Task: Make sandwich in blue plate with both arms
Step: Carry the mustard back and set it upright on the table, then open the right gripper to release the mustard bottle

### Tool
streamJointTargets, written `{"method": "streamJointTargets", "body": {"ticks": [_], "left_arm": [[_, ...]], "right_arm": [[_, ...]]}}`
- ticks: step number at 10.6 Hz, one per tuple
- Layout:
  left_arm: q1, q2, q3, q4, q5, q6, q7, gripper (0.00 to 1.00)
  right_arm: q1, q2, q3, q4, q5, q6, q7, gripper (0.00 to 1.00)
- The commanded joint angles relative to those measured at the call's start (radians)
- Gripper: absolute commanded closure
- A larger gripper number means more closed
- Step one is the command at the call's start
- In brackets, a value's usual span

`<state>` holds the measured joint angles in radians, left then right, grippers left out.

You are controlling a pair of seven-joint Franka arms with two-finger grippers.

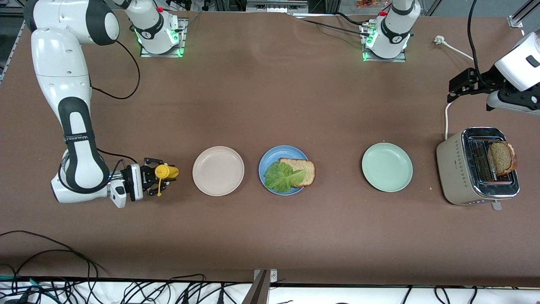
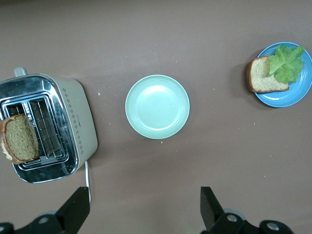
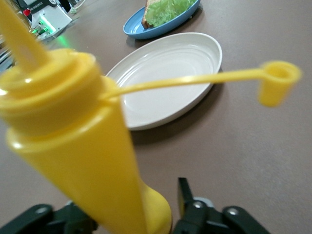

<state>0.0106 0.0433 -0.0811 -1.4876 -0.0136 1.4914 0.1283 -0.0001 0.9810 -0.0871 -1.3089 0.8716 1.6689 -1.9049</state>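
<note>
The blue plate sits mid-table and holds one bread slice with a green lettuce leaf lying over it. A second bread slice stands in a slot of the toaster. My right gripper is low at the table, open around a yellow squeeze bottle; in the right wrist view a gap shows between the bottle and one finger. My left gripper is open and empty in the air beside the toaster. The left wrist view also shows the blue plate.
A beige plate lies between the bottle and the blue plate. A pale green plate lies between the blue plate and the toaster. The bottle's cap hangs open on its strap. A white cord runs from the toaster.
</note>
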Motion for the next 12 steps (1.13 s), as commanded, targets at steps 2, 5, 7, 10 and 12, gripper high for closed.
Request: {"method": "streamJointTargets", "body": {"ticks": [2, 5, 7, 10, 12], "left_arm": [[-0.004, 0.003, 0.006, 0.024, -0.009, -0.017, 0.01, 0.0], [-0.004, 0.003, 0.006, 0.024, -0.008, -0.017, 0.01, 0.0], [-0.003, 0.003, 0.006, 0.024, -0.009, -0.017, 0.01, 0.0], [-0.003, 0.003, 0.006, 0.024, -0.008, -0.017, 0.01, 0.0], [-0.003, 0.003, 0.006, 0.024, -0.009, -0.017, 0.01, 0.0]], "right_arm": [[-0.014, 0.018, -0.02, 0.03, -0.038, 0.008, -0.054, 0.0], [-0.012, 0.013, -0.074, 0.03, -0.068, 0.005, -0.115, 0.0], [-0.012, 0.007, -0.112, 0.03, -0.083, 0.003, -0.151, 0.0], [-0.009, -0.04, -0.14, 0.028, -0.166, 0.011, -0.119, 0.0], [0.002, -0.108, -0.141, 0.016, -0.244, 0.029, 0.013, 0.0]]}}
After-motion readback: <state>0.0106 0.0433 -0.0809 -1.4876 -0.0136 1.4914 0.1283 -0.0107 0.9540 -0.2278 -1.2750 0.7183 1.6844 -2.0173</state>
